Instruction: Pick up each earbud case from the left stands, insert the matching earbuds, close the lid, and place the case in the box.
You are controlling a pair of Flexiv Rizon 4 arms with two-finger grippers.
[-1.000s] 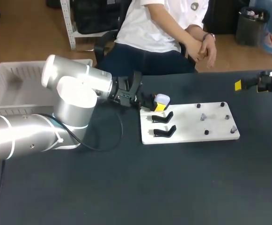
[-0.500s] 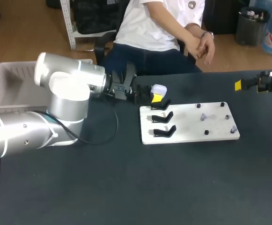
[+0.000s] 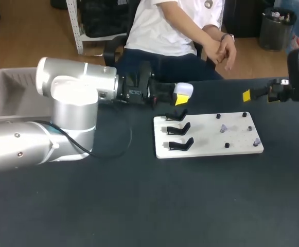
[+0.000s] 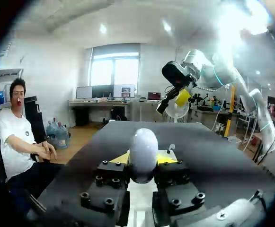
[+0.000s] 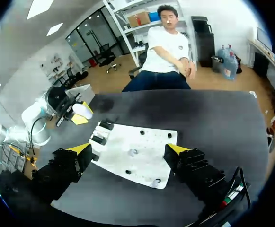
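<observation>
A white earbud case (image 3: pixel 183 90) is held in the air beyond the far left corner of the white board (image 3: pixel 206 146), with my left gripper (image 3: pixel 179 95) shut on it. In the left wrist view the case (image 4: pixel 143 152) stands upright between the yellow fingertips (image 4: pixel 119 159), lid closed. Three black stands (image 3: pixel 180 128) along the board's left edge are bare. Small earbuds (image 3: pixel 223 128) sit on pegs at the board's right. My right gripper (image 3: pixel 251 94) hovers open above the table's far right; in its own view the right gripper (image 5: pixel 128 150) spans the board (image 5: pixel 149 139).
A white slatted box (image 3: pixel 13 90) stands at the table's far left, behind my left arm. A black cable (image 3: pixel 119 152) trails from that arm onto the dark tabletop. Several black pegs (image 3: pixel 244 115) dot the board's right half.
My left gripper has lifted the case off the farthest stand and carried it up and toward the far edge. My right gripper has drifted a little to the left.
</observation>
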